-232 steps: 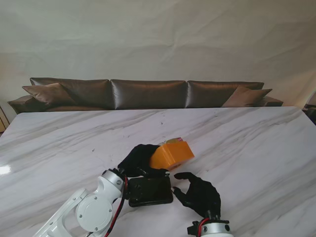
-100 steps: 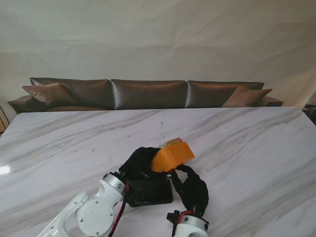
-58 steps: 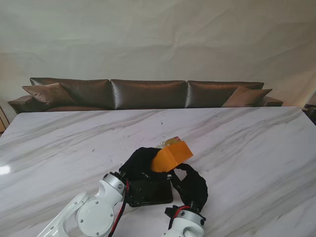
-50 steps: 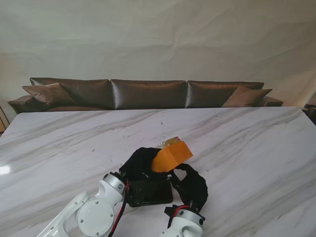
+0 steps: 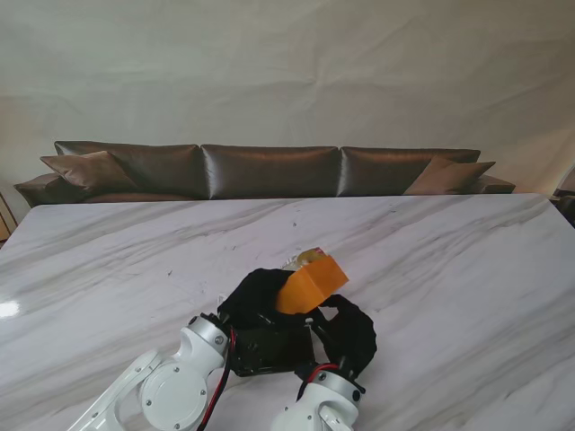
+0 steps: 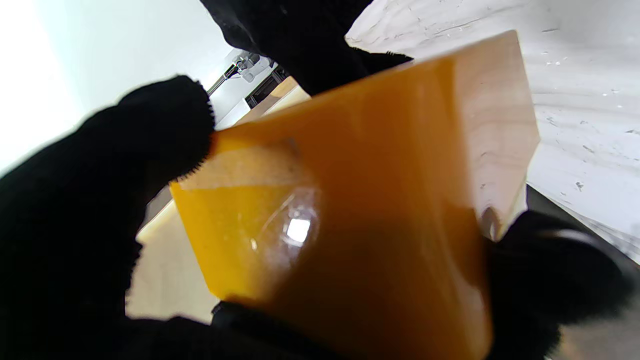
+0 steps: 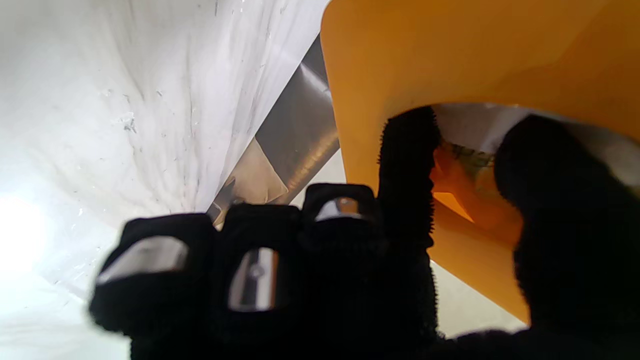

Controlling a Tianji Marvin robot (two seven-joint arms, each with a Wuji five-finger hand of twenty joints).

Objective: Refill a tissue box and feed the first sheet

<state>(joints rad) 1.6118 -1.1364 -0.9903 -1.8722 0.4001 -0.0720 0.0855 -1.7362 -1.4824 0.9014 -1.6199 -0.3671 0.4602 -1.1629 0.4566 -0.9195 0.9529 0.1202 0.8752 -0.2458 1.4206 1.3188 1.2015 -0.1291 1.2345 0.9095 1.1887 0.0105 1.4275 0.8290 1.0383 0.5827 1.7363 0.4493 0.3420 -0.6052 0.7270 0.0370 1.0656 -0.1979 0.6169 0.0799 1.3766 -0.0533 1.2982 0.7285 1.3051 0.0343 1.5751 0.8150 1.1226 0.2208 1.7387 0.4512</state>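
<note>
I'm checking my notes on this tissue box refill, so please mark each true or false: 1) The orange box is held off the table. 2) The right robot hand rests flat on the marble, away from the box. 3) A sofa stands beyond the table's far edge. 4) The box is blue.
1) True: the left robot hand grips the orange tissue box, tilted above the marble table.
2) False: the right robot hand is at the box, two fingers reaching into its opening.
3) True: a brown sofa stands there.
4) False: it is orange.
</note>
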